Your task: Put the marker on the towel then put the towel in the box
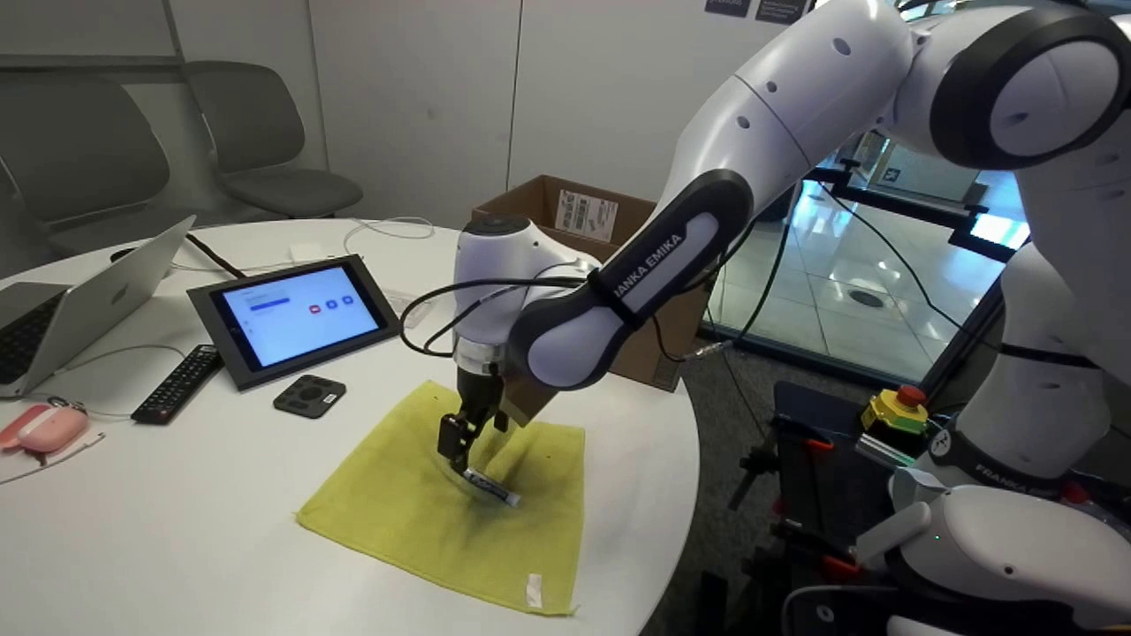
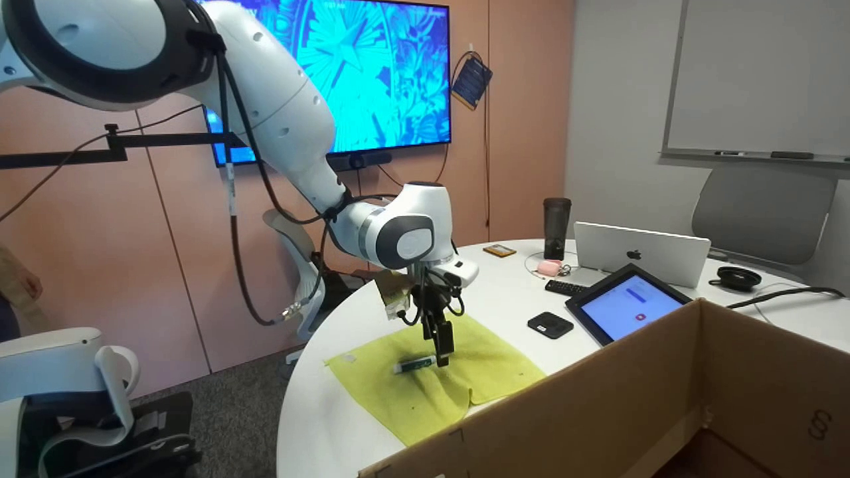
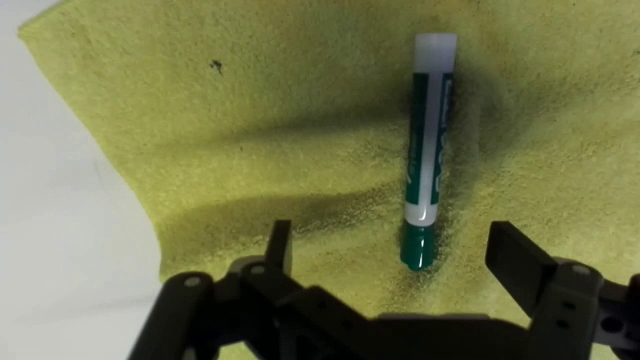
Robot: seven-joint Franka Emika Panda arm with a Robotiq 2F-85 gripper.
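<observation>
On the table (image 1: pixel 194 521), a remote (image 1: pixel 179 384) lies near a tilted tablet (image 1: pixel 305 314) and an open laptop (image 1: pixel 115 296); a cup (image 2: pixel 556 229) stands near a pink case (image 2: pixel 549 267). Beyond are a screen (image 2: pixel 378 73) and chairs (image 1: pixel 247 119).

There is 1 marker (image 3: pixel 426 145), 1 towel (image 1: pixel 442 534), 1 box (image 2: pixel 584 405), 1 gripper (image 3: pixel 390 243), 1 table (image 1: pixel 177 530), 1 laptop (image 2: pixel 641 259), 1 remote (image 1: pixel 179 385) and 1 tumbler (image 2: pixel 556 229).

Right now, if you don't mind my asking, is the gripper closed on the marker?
No, the wrist view shows the gripper open, with a gap on each side of the marker.
</observation>
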